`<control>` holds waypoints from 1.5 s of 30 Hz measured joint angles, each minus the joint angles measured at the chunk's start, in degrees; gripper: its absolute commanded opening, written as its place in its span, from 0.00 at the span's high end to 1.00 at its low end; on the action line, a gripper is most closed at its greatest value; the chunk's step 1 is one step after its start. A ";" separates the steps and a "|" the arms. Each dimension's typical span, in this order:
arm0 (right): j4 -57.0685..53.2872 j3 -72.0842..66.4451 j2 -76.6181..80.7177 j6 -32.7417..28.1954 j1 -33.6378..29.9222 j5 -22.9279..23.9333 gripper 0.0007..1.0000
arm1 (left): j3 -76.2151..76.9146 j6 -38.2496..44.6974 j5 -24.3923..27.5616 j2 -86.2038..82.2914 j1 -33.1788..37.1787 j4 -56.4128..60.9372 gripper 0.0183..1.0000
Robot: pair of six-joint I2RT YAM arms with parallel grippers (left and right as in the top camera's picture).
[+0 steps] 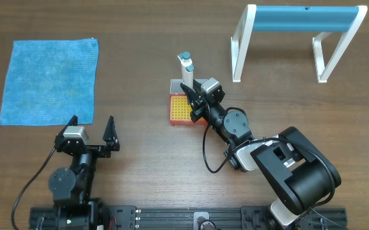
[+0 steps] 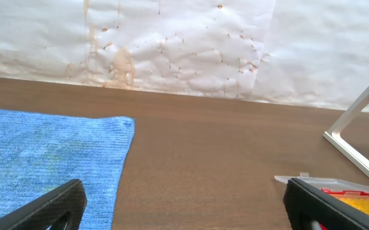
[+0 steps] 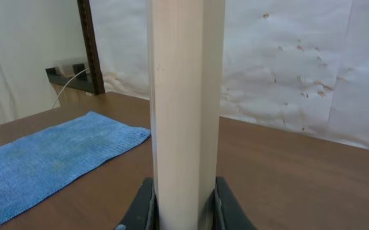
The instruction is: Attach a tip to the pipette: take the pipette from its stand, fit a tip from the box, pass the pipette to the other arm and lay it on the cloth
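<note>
A white pipette (image 1: pixel 186 69) with a blue-grey top stands upright over the tip box (image 1: pixel 179 108), a red box with a yellow rack of tips. My right gripper (image 1: pixel 193 96) is shut on the pipette's body (image 3: pixel 184 108), which rises between its fingers (image 3: pixel 147 203). The blue cloth (image 1: pixel 50 82) lies flat at the far left of the table, also seen in the left wrist view (image 2: pixel 50 160). My left gripper (image 1: pixel 93 131) stands open near the table's front, just in front of the cloth, with nothing between its fingers (image 2: pixel 43 207).
A white stand with a blue top bar (image 1: pixel 299 32) is at the back right; one white leg (image 2: pixel 357 137) shows beside the tip box (image 2: pixel 347 191). Bare brown table lies between the cloth and the box.
</note>
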 measured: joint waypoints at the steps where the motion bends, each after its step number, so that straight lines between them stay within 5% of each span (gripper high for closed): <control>1: 0.00 0.00 0.00 0.00 0.00 0.00 0.92 | 0.00 0.00 0.00 0.00 0.00 0.00 0.00; 17: 0.00 0.00 0.09 -0.39 -0.02 -4.57 0.92 | 0.00 0.02 -0.02 0.00 0.00 0.00 0.00; 45: -0.22 1.77 1.66 -0.39 -0.11 -4.76 0.92 | 0.00 0.02 -0.02 0.00 0.00 0.00 0.00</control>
